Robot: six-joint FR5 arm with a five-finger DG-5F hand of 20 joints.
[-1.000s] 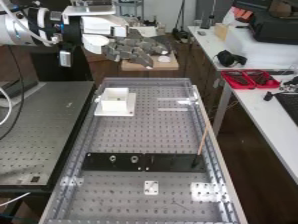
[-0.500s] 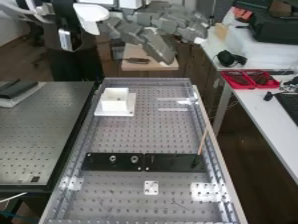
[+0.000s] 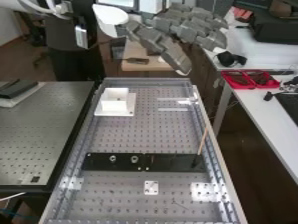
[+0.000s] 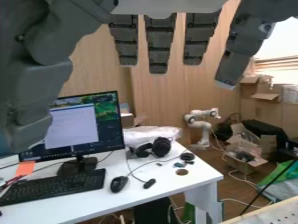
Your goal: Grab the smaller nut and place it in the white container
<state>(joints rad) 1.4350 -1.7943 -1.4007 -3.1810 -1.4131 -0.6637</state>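
The hand [image 3: 178,34] is high at the top of the high view, beyond the bench's far end, its fingers straight and holding nothing. In the wrist view the hand [image 4: 159,46] hangs with extended fingers. The white container [image 3: 115,102] stands on a white plate near the bench's far left corner. On the flat black bar [image 3: 174,162] are the larger nut [image 3: 113,158] and the bearing [image 3: 134,159]. Where the smaller nut is I cannot tell.
A thin wooden stick [image 3: 203,141] leans up from the bar's right end. Red trays [image 3: 249,79] lie on the side table at the right. A monitor [image 4: 83,127] and headphones [image 4: 159,147] stand on a desk in the wrist view.
Across the high view the hand has swung to the right, from left of the top middle, and its fingers now slant down to the right. The container and bar parts have kept their places.
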